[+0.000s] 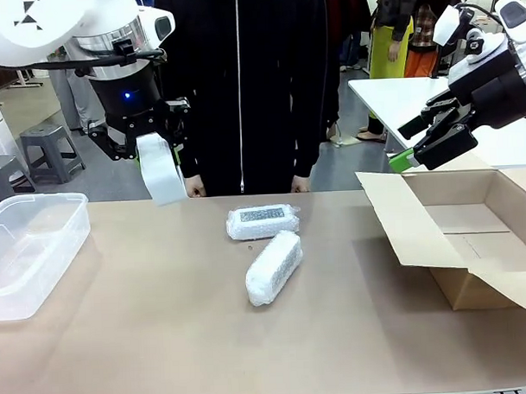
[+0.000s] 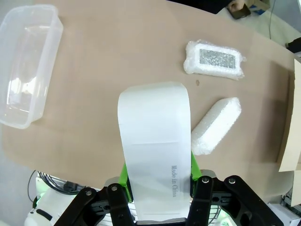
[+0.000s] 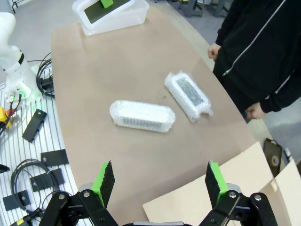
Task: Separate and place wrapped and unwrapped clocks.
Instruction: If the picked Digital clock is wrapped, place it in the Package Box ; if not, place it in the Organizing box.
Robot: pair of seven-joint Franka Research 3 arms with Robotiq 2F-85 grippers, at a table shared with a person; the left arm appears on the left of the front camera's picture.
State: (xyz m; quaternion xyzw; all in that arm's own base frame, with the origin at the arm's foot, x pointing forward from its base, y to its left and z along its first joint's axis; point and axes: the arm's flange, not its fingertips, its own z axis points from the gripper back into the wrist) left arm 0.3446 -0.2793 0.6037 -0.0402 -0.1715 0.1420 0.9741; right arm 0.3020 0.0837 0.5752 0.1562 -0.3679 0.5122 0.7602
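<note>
The left gripper (image 1: 154, 142) is clamped on the smooth bare white rectangular clock (image 1: 161, 173), which hangs end-down well above the brown table (image 1: 164, 339), probably so it can cross to the clear plastic tub (image 1: 40, 201) at nine o'clock without dragging. At centre lies the screen-up bubble-wrapped clock (image 1: 262, 221), with the second bubble-wrapped clock (image 1: 273, 267) just beside it toward six o'clock. The right gripper (image 1: 434, 143), jaws apart and empty, hovers over the open brown cardboard box (image 1: 402, 218) at three o'clock. Bare tabletop separates tub from clocks; the tub rim and box flap need clearing
</note>
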